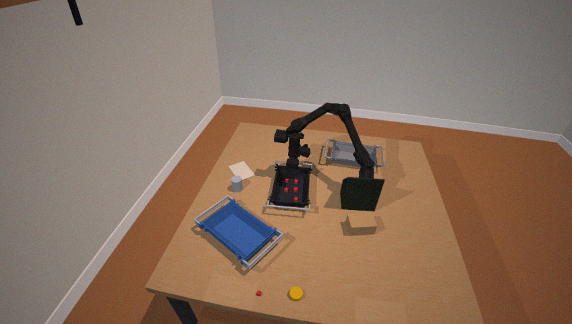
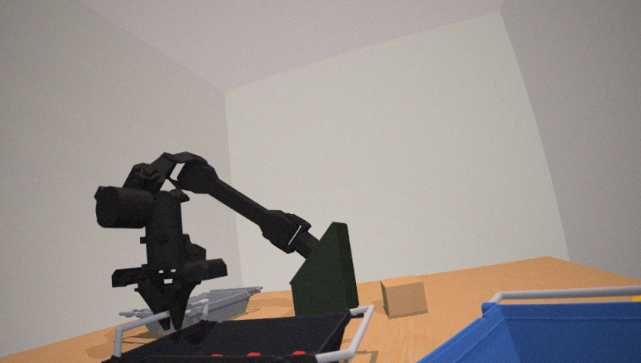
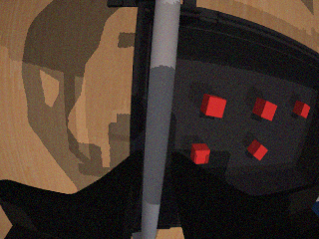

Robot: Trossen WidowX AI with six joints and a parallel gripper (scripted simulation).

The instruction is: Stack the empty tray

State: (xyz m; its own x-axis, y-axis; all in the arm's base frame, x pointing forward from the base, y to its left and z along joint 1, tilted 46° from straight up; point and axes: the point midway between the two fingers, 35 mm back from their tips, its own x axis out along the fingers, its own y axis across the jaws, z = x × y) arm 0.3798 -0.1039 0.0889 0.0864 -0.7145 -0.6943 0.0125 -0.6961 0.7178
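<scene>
The black tray stands on the table with red blocks on its floor. Its far bar is swung up and stands about upright above the far end. Its near bar is swung out past the near end. My gripper points down at the far end, slightly open, with the far bar passing loosely between its fingers. An empty blue tray and an empty grey tray also lie on the table.
The blue tray lies at front left and the grey one at the back, both with bars outward. A grey cylinder and white sheet are left of the black tray. A tan box is near the arm's base. A yellow disc and loose red block lie in front.
</scene>
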